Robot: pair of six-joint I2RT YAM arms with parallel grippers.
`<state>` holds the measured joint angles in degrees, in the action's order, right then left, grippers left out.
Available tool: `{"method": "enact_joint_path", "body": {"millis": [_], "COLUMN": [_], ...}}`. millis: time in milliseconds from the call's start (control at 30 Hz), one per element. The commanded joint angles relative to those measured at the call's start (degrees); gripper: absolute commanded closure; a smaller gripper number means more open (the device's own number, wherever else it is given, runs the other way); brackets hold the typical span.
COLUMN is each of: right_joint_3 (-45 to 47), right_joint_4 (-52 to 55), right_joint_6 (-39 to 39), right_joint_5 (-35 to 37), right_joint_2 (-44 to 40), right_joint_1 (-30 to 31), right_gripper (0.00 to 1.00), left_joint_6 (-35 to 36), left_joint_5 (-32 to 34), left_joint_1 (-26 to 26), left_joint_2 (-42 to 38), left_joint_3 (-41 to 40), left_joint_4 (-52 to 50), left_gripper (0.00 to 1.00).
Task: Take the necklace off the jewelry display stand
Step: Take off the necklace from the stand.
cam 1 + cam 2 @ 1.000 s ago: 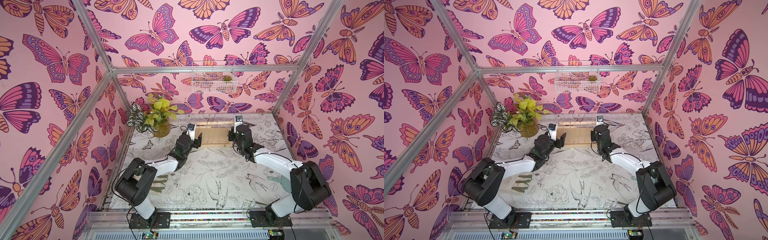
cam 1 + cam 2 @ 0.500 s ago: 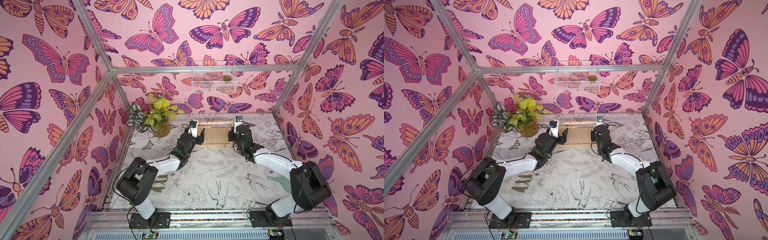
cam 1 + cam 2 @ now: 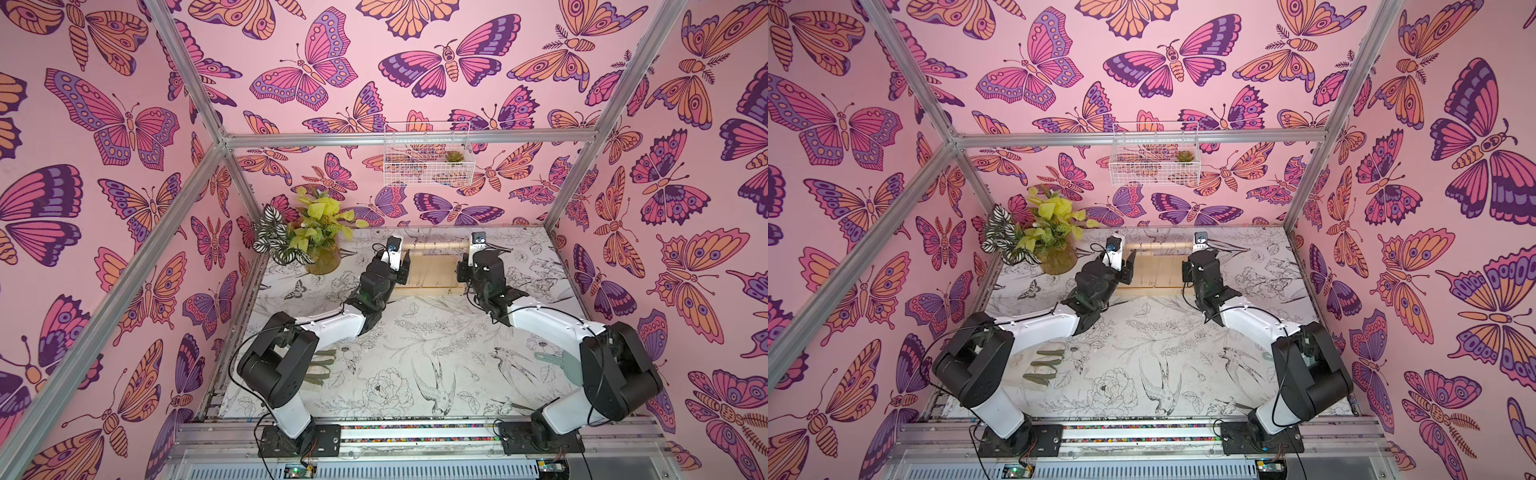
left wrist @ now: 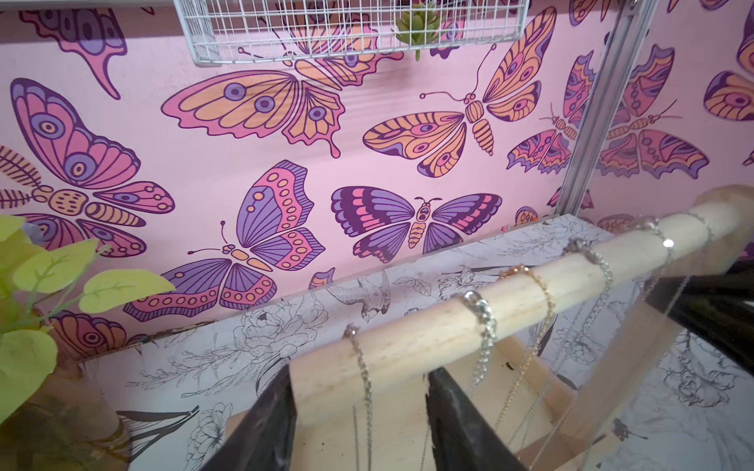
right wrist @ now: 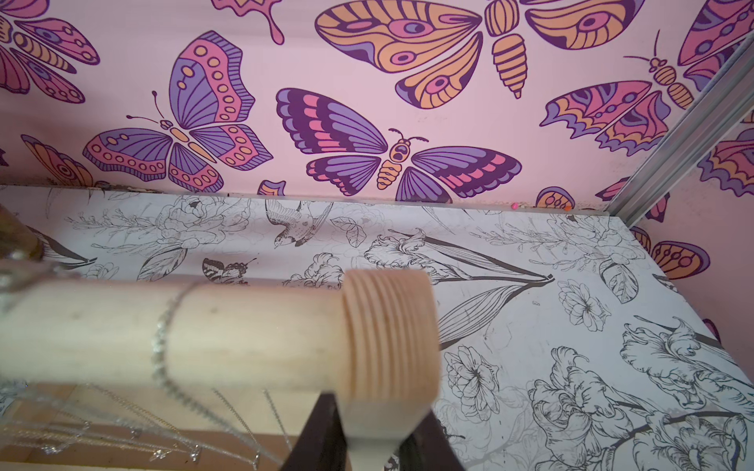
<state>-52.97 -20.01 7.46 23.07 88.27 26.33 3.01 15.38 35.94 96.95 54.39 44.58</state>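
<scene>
Around the jewelry display stand (image 4: pixel 412 336) uprights: left gripper (image 4: pixel 359 383), still closing, and right gripper (image 5: pixel 373 416), tight on wood.

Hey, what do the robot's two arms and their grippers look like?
The left arm and right arm match: white link shells, bulky black joints, thin black cables looping outside, black base plates on a metal rail. Each wrist carries a small white camera block with a blue spot. The left gripper and right gripper have black, wedge-shaped fingers. No markings are legible.
</scene>
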Motion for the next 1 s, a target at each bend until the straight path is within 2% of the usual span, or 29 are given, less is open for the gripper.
{"method": "enact_joint_path", "body": {"millis": [0, 267, 633, 967], "right_joint_3": [0.3, 0.5, 0.4, 0.2], "right_joint_4": [-1.0, -1.1, -1.3, -1.0], "right_joint_6": [0.5, 0.5, 0.5, 0.5], "right_joint_5": [0.3, 0.0, 0.0, 0.0], "right_joint_2": [0.0, -0.2, 0.2, 0.4], "right_joint_1": [-0.3, -0.5, -0.7, -0.9], "right_gripper": [0.75, 0.75, 0.76, 0.75], "left_joint_6": [2.3, 3.3, 1.9, 2.3], "left_joint_5": [2.0, 3.6, 2.9, 1.6], "left_joint_1": [0.2, -0.3, -3.9, -6.0], "left_joint_2": [0.1, -0.1, -2.5, -4.9], "left_joint_3": [1.2, 0.6, -1.1, -1.7], "left_joint_4": [-0.5, -0.6, -1.9, -4.6], "left_gripper": [0.54, 0.64, 1.0, 1.0]}}
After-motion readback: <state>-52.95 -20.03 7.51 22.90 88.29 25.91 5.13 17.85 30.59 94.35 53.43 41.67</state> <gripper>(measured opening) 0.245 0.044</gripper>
